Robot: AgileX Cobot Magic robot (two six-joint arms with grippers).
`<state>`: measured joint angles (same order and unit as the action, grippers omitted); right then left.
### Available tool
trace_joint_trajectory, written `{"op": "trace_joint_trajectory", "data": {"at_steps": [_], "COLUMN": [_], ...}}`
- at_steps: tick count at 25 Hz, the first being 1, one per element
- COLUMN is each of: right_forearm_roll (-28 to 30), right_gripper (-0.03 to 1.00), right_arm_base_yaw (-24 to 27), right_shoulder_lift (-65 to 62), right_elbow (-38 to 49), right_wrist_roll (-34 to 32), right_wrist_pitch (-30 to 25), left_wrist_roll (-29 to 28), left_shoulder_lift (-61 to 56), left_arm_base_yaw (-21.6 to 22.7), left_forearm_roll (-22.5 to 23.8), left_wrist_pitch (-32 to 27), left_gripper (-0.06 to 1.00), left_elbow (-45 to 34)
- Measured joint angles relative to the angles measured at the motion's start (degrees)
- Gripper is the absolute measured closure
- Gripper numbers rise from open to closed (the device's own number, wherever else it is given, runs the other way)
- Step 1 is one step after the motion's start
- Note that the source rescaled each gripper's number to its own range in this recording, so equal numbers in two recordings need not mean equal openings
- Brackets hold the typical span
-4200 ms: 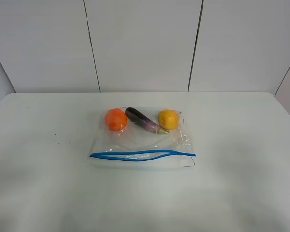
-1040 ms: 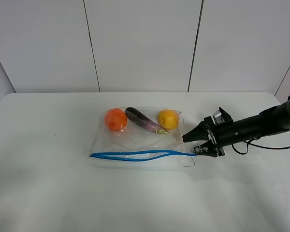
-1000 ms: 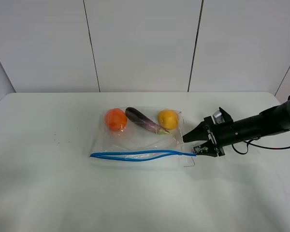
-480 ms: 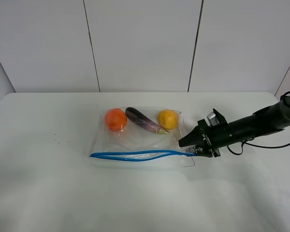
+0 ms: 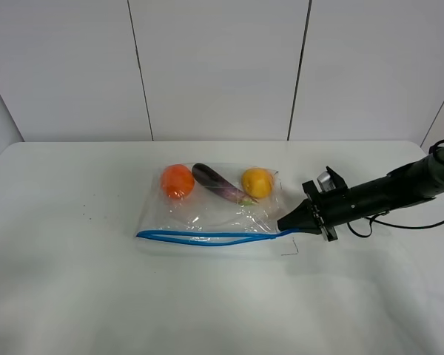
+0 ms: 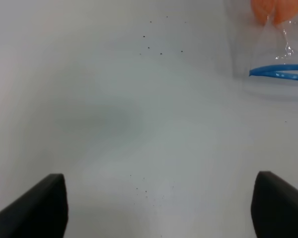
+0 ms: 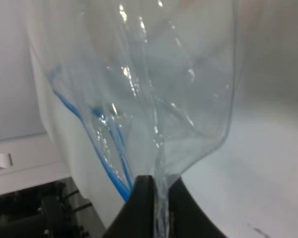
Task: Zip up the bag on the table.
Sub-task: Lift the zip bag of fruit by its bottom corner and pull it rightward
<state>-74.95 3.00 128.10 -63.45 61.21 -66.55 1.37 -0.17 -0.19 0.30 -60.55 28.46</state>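
– Since a second ago the right gripper (image 5: 283,225) has slid in and shut on the right-hand corner of the clear floppy plastic zip bag (image 5: 207,214), and the gaping thin blue zipper strip (image 5: 207,237) has drawn nearly flat
– Where does everything lie, front to back?
– Nearest the front edge of the large plain white table (image 5: 74,296) runs the strip. The bag lies flat at the middle of the table, and at its far side sit the round orange fruit (image 5: 177,180), the long purple aubergine (image 5: 216,182) and the round yellow fruit (image 5: 257,182). The left gripper (image 6: 160,175) hangs over bare table off the bag's left corner, jaws wide, touching nothing
– So what could go wrong?
– The right wrist view shows the jaws pinching clear film just beside the strip, so I judge the slick plastic may slip out. With the left end unpinned, any pull along the strip would likely drag the whole bag, roll the produce, and leave the seam unsealed
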Motion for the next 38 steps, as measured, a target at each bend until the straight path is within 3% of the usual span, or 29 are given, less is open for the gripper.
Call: {"op": "trace_joint_trajectory", "data": {"at_steps": [9,19,26,38], "right_forearm_roll": [-2.3,-4.0,-6.8,-12.2], "right_gripper": [0.97,0.97,0.97,0.97], "right_arm_base_yaw": [0.0,-1.0,-4.5,-4.8], "right_shoulder_lift": [0.0,-0.1,-0.1,-6.4], "right_elbow": [0.0,-0.2,-0.2,-0.2], "right_wrist_roll": [-5.7,-17.5,-21.0,-23.3], "right_wrist_pitch": [-2.4,-2.5,-2.1,-2.3], "left_wrist_roll": [0.0,0.0,0.0,0.0], "left_shoulder_lift": [0.0,0.0,0.0,0.0], "left_arm_base_yaw": [0.0,0.0,0.0,0.0], "left_forearm_roll": [0.0,0.0,0.0,0.0], "left_wrist_pitch": [0.0,0.0,0.0,0.0], "left_gripper": [-0.06,-0.06,-0.06,-0.06], "left_elbow": [0.0,0.0,0.0,0.0]}}
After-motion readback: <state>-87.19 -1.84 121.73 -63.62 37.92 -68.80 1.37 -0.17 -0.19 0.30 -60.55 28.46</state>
